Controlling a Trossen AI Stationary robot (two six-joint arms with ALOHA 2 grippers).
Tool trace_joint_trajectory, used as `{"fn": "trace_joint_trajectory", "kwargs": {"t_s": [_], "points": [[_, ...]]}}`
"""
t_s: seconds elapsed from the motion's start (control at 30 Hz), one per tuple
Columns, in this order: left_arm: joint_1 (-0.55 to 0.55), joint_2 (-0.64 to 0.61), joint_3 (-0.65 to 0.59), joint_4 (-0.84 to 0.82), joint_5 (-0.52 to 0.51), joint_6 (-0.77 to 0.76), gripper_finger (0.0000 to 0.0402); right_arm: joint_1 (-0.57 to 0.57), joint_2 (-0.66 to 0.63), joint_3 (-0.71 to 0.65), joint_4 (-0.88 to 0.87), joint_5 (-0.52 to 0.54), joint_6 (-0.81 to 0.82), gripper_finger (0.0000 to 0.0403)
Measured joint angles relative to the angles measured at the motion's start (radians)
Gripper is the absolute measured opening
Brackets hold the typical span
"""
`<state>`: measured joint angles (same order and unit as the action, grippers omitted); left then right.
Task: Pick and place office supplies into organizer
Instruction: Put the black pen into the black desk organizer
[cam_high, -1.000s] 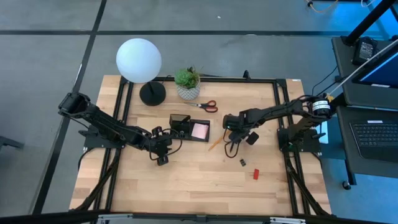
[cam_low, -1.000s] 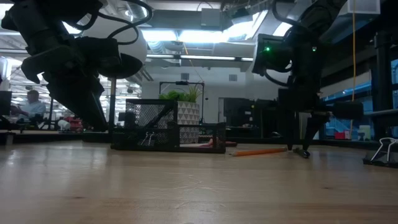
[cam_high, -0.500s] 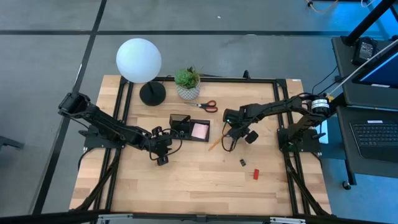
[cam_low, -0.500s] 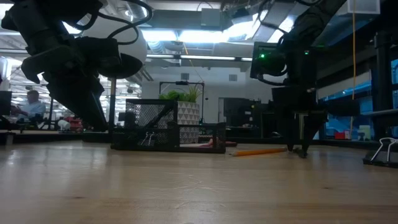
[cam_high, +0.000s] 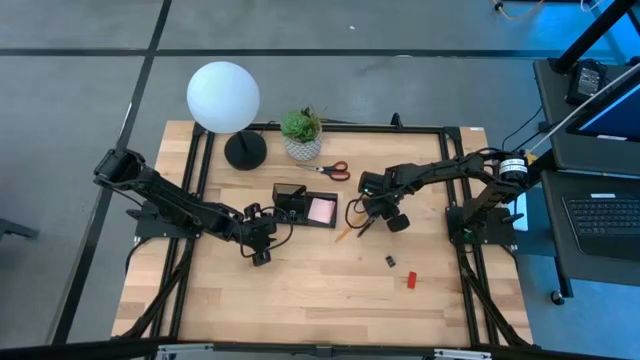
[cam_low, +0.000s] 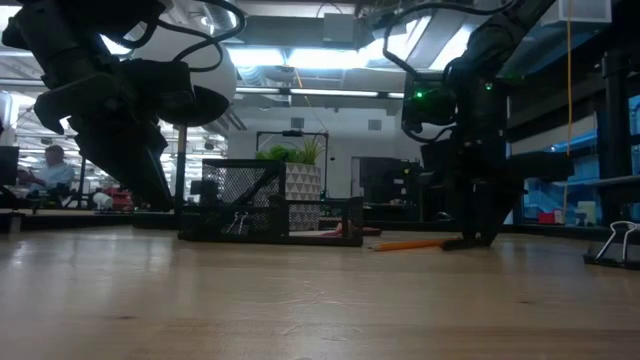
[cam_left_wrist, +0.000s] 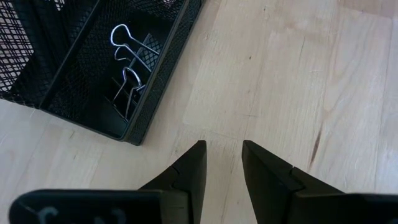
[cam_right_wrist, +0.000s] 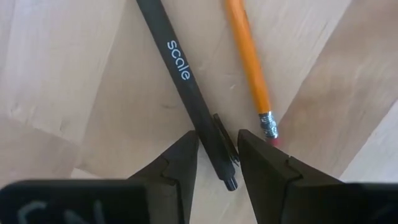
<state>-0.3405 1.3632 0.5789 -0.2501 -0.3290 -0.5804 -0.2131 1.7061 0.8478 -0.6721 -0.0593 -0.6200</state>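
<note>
My right gripper (cam_high: 366, 214) points down at the table's middle, part open around a black pen (cam_right_wrist: 177, 68) printed "scale". An orange pencil (cam_right_wrist: 247, 59) lies flat just beside the pen (cam_high: 360, 227), untouched. The black mesh organizer (cam_high: 291, 206) stands left of them, with a pink sticky-note pad (cam_high: 321, 209) in one compartment and binder clips (cam_left_wrist: 127, 74) in another. My left gripper (cam_left_wrist: 222, 149) hovers near the organizer's near corner, slightly open and holding nothing. Red-handled scissors (cam_high: 335, 169), a small black clip (cam_high: 391, 261) and a red block (cam_high: 410, 280) lie loose. My right gripper has the black pen's clip end (cam_right_wrist: 219, 140) between the two open fingers (cam_right_wrist: 186, 158). The fingers come from above, pointing down, and lie across the pen. The pen rests flat on the wood, its other end pointing toward the table's near left.
A potted plant (cam_high: 301, 135) and a lamp with a white globe (cam_high: 224, 96) on a black round base (cam_high: 245, 150) stand at the far side. Bare wood stretches along the near half of the table (cam_high: 300, 300). A person sits far off in the room (cam_low: 50, 170).
My right gripper has come down toward the pen and shifted a little; in the low view its wrist sits lower than a second ago. The left arm has kept still.
</note>
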Motion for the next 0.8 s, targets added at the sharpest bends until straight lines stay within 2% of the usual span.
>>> {"fn": "trace_joint_trajectory", "kwargs": {"t_s": [0.23,0.57,0.8], "points": [[0.0,0.0,0.0,0.0,0.0,0.0,0.0097,0.012,0.0,0.0,0.014,0.027,0.014,0.0118],[0.0,0.0,0.0,0.0,0.0,0.0,0.0097,0.047,0.0,-0.002,0.049,0.047,0.014,0.0061],[0.0,0.0,0.0,0.0,0.0,0.0,0.0097,0.053,0.0,-0.003,0.06,0.045,0.019,0.0071]]}}
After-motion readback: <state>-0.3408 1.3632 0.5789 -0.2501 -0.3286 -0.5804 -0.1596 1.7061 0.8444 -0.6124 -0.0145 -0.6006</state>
